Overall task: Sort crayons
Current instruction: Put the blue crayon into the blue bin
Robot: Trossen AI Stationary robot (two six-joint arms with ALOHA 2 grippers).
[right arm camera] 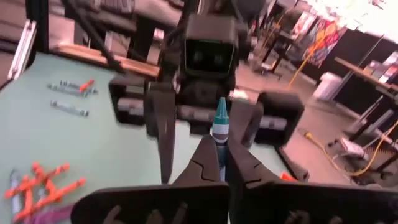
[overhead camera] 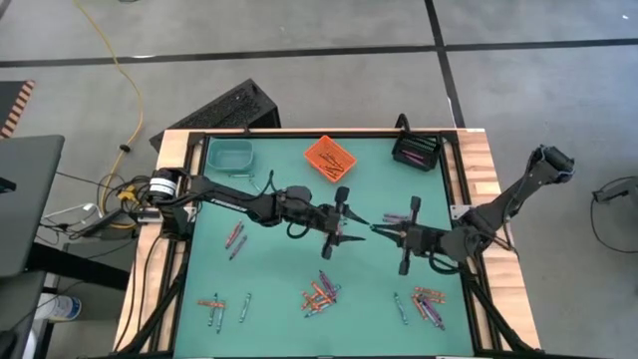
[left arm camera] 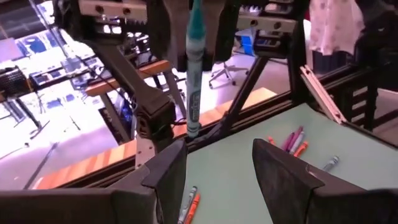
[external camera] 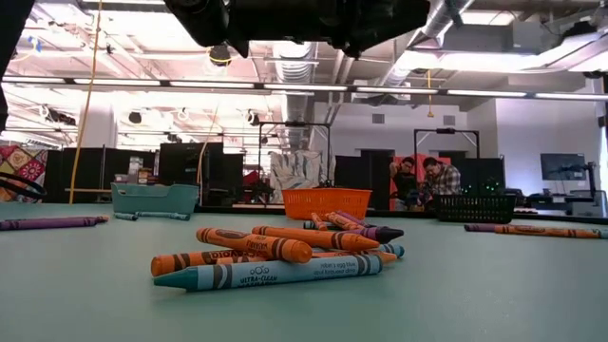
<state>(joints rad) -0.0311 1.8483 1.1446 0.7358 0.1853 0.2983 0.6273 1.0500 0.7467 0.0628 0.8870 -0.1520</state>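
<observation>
My right gripper (overhead camera: 378, 228) (right arm camera: 219, 149) is above the middle of the green table (overhead camera: 269, 289), shut on a teal crayon (right arm camera: 219, 121) (left arm camera: 194, 74). My left gripper (overhead camera: 339, 224) (left arm camera: 217, 152) faces it from the left, open. Its two fingers stand apart just short of the crayon's free end (left arm camera: 194, 129) and touch nothing. More crayons lie flat on the table in loose groups: at the near middle (overhead camera: 319, 294) (external camera: 275, 256), near right (overhead camera: 427, 304), near left (overhead camera: 214, 304) and left (overhead camera: 234, 239). My right gripper pinches the teal crayon between its two fingers near one end (right arm camera: 219, 138). The fingers come level from the table's right side and lie across the crayon. The rest of the crayon hangs down below the fingertips, lifted clear of the table.
Three small bins stand along the far edge: a teal one (overhead camera: 231, 155), an orange one (overhead camera: 329, 158) holding some crayons, and a black one (overhead camera: 417, 152). A wooden rim frames the table (overhead camera: 478, 179). Two people sit in the room far behind (external camera: 427, 180).
</observation>
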